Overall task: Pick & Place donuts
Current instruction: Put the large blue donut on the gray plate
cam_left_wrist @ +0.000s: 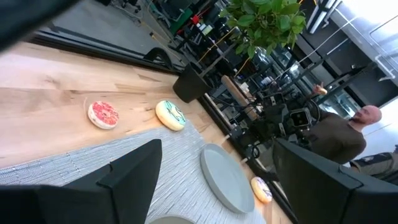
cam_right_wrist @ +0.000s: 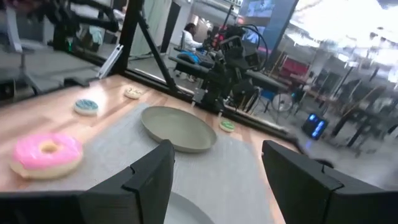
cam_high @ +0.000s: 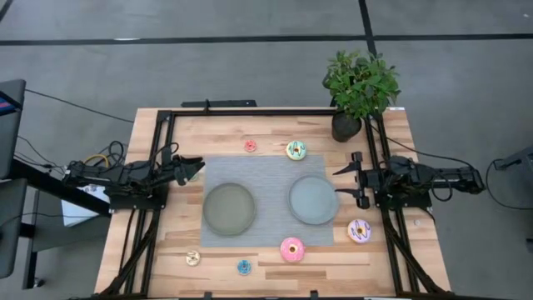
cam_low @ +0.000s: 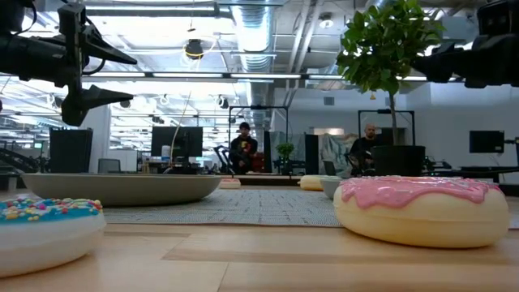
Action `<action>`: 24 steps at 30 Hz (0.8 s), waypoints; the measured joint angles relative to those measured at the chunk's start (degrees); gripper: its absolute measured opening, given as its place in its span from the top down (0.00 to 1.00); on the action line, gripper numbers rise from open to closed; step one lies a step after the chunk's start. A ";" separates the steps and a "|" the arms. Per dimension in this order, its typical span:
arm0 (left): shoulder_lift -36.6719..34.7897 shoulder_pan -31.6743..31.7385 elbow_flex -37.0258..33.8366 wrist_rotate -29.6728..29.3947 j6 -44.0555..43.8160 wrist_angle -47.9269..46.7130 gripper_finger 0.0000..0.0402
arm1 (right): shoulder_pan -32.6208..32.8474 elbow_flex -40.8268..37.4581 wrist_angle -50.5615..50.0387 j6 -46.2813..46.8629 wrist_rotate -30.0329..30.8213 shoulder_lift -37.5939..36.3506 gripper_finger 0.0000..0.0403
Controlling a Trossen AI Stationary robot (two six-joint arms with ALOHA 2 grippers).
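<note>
two grey-green plates (cam_high: 229,209) (cam_high: 312,200) are seen side by side on a grey mat (cam_high: 268,168) in the middle of the bench (cam_high: 166,250). the donuts are scattered around the mat, none on a plate: the tiny red donut (cam_high: 250,146) and the green-white sprinkled donut (cam_high: 296,150) lie beyond its far edge, the pink donut (cam_high: 292,248) and white-purple donut (cam_high: 359,231) by its near right corner, the tiny cream donut (cam_high: 192,258) and tiny blue donut (cam_high: 243,267) along the near edge. the left tool (cam_high: 193,169) is held at the mat's left edge, fingers spread, nothing gripped — the right tool (cam_high: 356,179) likewise, wide open and empty, beside the right plate. a potted plant (cam_high: 360,87) stands at the far right corner.
</note>
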 joint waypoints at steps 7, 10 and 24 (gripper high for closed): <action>0.00 0.00 0.04 -3.42 -0.42 -0.02 0.26 | 0.00 0.04 0.78 7.03 -0.14 0.01 0.42; 0.00 0.02 0.04 -4.06 0.30 0.05 0.26 | 0.00 0.09 2.91 5.31 -0.14 -0.01 0.42; 0.02 0.00 0.07 -5.04 20.31 2.31 0.26 | 0.13 6.95 -1.34 0.28 0.01 4.27 0.42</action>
